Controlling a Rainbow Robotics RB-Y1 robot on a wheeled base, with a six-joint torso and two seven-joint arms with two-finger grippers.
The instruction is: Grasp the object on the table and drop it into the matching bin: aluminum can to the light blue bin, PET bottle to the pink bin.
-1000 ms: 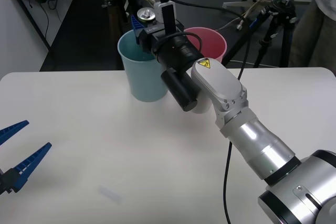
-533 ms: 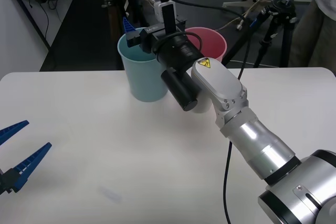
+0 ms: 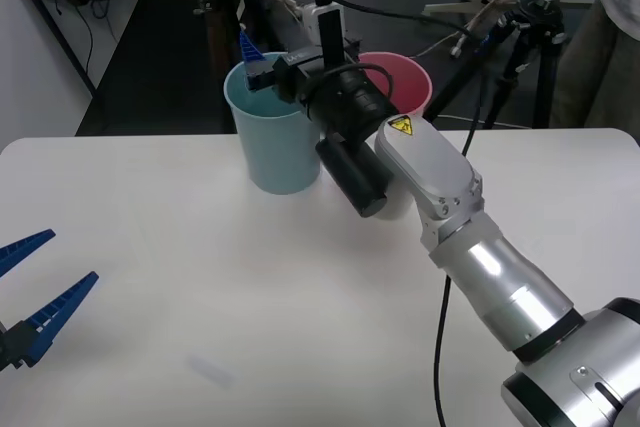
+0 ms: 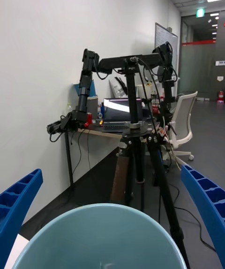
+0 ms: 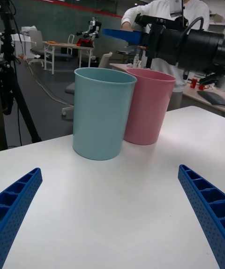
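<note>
My right gripper [image 3: 262,65] hangs open over the mouth of the light blue bin [image 3: 270,147], with nothing between its blue fingers [image 4: 206,203]. From the right wrist, the bin's rim [image 4: 98,222] curves just below the gripper [image 4: 111,170]. The pink bin [image 3: 400,82] stands touching the blue one on its right, partly behind my right arm. The aluminum can and any PET bottle are out of view. My left gripper [image 3: 72,257] is held open well above the white table [image 3: 200,277] at the near left. Its wrist view faces both bins [image 5: 101,114] [image 5: 147,109].
Tripods [image 3: 520,37] and cabled equipment stand on the dark floor behind the table's far edge, one tripod [image 4: 136,147] directly beyond the blue bin. My right arm stretches diagonally across the table's right half, trailing a black cable.
A second ago the can sat between my right fingers above the light blue bin. Half a second ago it was gone and the fingers stood open. The arm has since shifted slightly right.
</note>
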